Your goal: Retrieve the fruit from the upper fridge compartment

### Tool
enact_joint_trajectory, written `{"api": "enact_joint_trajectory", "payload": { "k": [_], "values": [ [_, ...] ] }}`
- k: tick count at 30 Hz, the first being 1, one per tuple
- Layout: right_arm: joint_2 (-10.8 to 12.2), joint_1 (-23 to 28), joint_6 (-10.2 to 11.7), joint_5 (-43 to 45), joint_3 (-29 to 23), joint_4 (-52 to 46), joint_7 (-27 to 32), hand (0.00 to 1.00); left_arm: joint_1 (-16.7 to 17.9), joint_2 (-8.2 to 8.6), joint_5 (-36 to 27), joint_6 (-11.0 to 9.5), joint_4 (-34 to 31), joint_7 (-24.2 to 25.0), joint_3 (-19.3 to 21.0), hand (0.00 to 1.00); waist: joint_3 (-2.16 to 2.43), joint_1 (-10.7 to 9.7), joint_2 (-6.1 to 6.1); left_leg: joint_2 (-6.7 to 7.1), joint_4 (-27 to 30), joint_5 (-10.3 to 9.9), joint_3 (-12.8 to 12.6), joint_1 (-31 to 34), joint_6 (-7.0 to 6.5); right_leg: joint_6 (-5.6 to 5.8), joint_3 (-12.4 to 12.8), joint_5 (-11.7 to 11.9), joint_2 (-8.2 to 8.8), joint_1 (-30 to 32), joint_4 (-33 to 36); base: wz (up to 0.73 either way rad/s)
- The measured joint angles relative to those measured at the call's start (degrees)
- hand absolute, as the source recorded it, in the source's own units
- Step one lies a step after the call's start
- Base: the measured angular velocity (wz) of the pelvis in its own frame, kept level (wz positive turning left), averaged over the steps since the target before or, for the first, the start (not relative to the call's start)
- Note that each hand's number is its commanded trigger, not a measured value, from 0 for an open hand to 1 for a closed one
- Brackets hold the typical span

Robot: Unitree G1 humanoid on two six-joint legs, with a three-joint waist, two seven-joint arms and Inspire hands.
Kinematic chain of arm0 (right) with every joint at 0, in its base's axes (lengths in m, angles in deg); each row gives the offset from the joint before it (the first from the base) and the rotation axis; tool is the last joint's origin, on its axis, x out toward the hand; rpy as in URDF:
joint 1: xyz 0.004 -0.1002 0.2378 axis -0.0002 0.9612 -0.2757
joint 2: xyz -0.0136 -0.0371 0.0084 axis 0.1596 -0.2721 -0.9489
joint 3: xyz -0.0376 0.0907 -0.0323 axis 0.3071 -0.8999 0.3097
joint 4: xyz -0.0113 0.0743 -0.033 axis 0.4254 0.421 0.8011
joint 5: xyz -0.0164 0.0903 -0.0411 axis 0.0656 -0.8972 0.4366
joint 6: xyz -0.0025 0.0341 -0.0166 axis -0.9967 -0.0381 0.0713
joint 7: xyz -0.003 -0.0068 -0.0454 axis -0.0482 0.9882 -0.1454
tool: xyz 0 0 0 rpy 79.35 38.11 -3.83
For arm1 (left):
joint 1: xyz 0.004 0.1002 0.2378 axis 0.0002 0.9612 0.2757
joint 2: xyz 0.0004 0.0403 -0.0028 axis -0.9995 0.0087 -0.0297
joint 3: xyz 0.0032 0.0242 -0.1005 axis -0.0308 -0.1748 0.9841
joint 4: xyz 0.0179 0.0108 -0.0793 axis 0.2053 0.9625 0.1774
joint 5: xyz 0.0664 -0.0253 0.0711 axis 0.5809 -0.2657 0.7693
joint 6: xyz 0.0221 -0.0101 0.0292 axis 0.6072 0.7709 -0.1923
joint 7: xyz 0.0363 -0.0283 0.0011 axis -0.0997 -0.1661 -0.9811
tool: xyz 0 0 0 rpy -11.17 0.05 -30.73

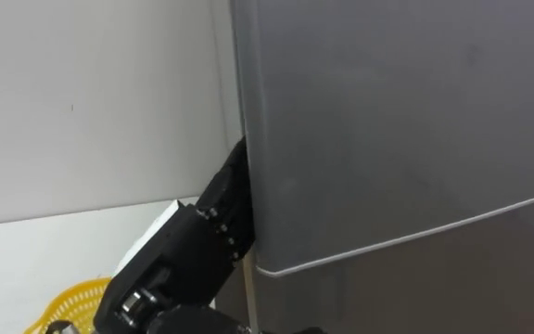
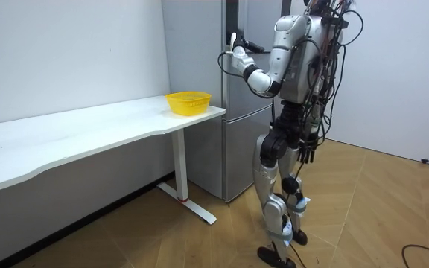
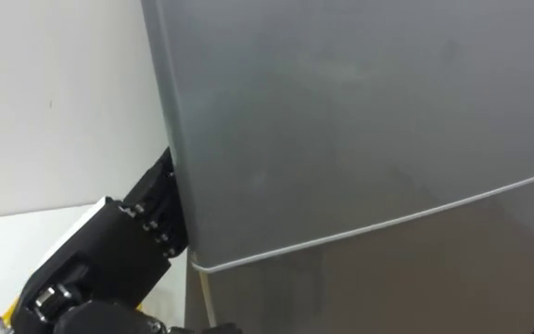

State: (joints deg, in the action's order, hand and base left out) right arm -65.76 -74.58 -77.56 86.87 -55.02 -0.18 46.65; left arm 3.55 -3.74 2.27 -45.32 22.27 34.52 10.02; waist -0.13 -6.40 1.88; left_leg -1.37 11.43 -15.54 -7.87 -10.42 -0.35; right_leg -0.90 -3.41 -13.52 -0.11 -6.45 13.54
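Note:
I stand facing a grey fridge [image 2: 237,134] at the end of a white table. Its upper door [image 1: 387,121] ends at a pale seam above the lower door [image 1: 415,297]. My left hand [image 1: 213,223] is raised to the upper door's left edge, dark, with its fingers gone behind that edge. In the room view the left hand [image 2: 237,58] sits against the fridge front at chest height. My right hand [image 2: 309,149] hangs by my hip. The inside of the fridge is hidden.
A yellow basket [image 1: 68,306] stands on the white table [image 2: 88,130] at the end nearest the fridge, just below and left of my left arm. A white wall [image 1: 91,102] runs behind the table. Wooden floor [image 2: 363,208] lies open behind me.

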Motion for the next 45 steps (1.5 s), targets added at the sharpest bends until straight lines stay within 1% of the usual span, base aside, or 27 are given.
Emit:
{"api": "enact_joint_trajectory", "payload": {
  "k": [2,3,4,7,8,11,14,16,21,26,31,36,41,45],
  "values": [
    [0.0,0.0,0.0,0.0,0.0,0.0,0.0,0.00,0.0,-0.91,-1.9,0.0,-0.5,0.5,-0.2,0.00,0.04,-0.1,0.15,0.00,0.0,0.0,0.0,0.2,0.00,0.00,0.0,0.0,0.01,0.1,0.0,0.00],
    [0.0,0.0,0.0,0.0,0.0,0.0,0.0,0.00,-0.1,-1.04,-2.1,0.0,-0.5,0.7,-0.2,0.00,0.04,-0.1,0.17,-0.01,0.0,0.0,0.0,0.2,0.00,0.00,0.0,0.0,0.01,0.1,0.0,0.00],
    [0.0,-0.2,0.0,0.2,0.0,0.0,0.0,0.00,-0.2,-1.29,-3.0,0.0,-0.5,0.9,-0.3,0.00,0.13,-0.1,0.46,-0.03,0.0,0.0,0.0,0.3,0.00,0.00,0.0,0.0,0.02,0.2,-0.1,0.00],
    [-0.1,-0.7,0.1,0.4,0.0,0.1,0.1,0.00,-1.7,-2.23,-4.9,0.0,-0.5,1.0,-0.8,0.00,0.00,-0.2,0.69,-0.07,0.3,0.0,0.0,0.8,0.00,0.08,0.0,0.1,0.03,0.4,-0.1,0.00],
    [-0.2,-0.7,0.1,0.4,0.0,0.0,0.1,0.00,-2.1,-2.79,-5.7,0.0,-0.5,1.0,-1.0,0.00,0.02,-0.2,0.81,-0.07,0.3,0.0,0.0,0.8,0.00,0.10,0.0,0.1,0.03,0.4,-0.1,0.00],
    [-0.4,-0.7,0.1,0.4,0.0,-0.1,0.1,0.00,-2.8,-3.55,-7.4,0.0,-0.5,1.2,-1.2,0.00,0.00,-0.2,1.30,-0.09,0.3,0.0,0.0,0.8,0.00,0.14,0.0,0.3,0.01,0.3,-0.6,0.00],
    [-0.9,-0.7,0.1,0.4,0.1,-0.1,0.1,0.00,-3.5,-3.72,-7.5,0.0,-0.5,1.3,-1.3,0.00,-0.14,-0.2,1.75,-0.09,0.2,0.0,0.0,0.8,0.00,0.19,0.0,0.5,0.04,0.2,-0.9,0.00],
    [-1.1,-0.7,0.1,0.4,0.1,-0.1,0.1,0.00,-3.5,-3.79,-7.5,0.0,-0.5,1.3,-1.4,0.00,-0.12,-0.3,1.82,-0.06,0.2,0.0,-0.1,0.8,0.00,0.21,0.1,0.6,0.04,0.2,-0.9,0.00],
    [-1.3,-0.7,0.1,0.4,0.1,-0.1,0.1,0.00,-3.5,-3.81,-7.6,0.0,-0.5,1.9,-1.4,0.00,-0.13,-0.6,1.83,-0.02,0.2,0.0,-0.1,0.8,0.00,0.17,0.0,0.6,-0.04,0.3,-0.9,0.00],
    [-1.6,-0.7,0.1,0.4,0.1,-0.1,0.0,0.00,-3.7,-4.43,-9.6,-0.1,-0.5,2.5,-1.7,0.00,-0.17,-1.4,1.75,0.00,0.2,0.0,-0.3,0.9,0.00,0.15,0.1,0.6,-0.04,0.4,-0.9,0.00],
    [-1.7,-0.8,0.1,0.5,0.0,-0.1,0.0,0.00,-5.1,-5.10,-9.6,-0.1,-0.5,3.6,-3.3,0.00,-0.21,-1.6,1.69,-0.02,0.2,0.0,-0.7,0.9,0.00,0.15,0.2,0.6,-0.04,0.4,-0.9,-0.01],
    [-1.9,-0.7,0.1,0.4,0.0,-0.5,0.0,0.00,-5.9,-5.15,-9.6,-0.1,-0.5,6.3,-4.0,0.00,-0.05,-1.7,1.92,-0.07,0.2,0.0,-1.3,0.8,0.00,0.14,0.4,0.6,-0.06,0.5,-1.0,-0.02],
    [-2.3,-0.7,0.1,0.4,0.0,-0.8,0.0,0.00,-6.2,-5.15,-9.6,0.0,-0.6,9.7,-4.3,0.00,-0.02,-2.2,1.92,-0.21,0.2,0.0,-1.5,0.8,0.00,0.12,0.5,0.6,-0.07,0.5,-1.0,0.00],
    [-2.5,-0.7,0.1,0.4,0.0,-1.2,0.0,0.00,-6.2,-5.14,-9.6,0.0,-0.6,11.0,-4.3,0.00,0.00,-2.7,1.90,-0.23,0.2,0.0,-1.7,0.8,0.00,0.10,0.8,0.7,-0.12,0.7,-0.9,-0.04]
  ]
}}
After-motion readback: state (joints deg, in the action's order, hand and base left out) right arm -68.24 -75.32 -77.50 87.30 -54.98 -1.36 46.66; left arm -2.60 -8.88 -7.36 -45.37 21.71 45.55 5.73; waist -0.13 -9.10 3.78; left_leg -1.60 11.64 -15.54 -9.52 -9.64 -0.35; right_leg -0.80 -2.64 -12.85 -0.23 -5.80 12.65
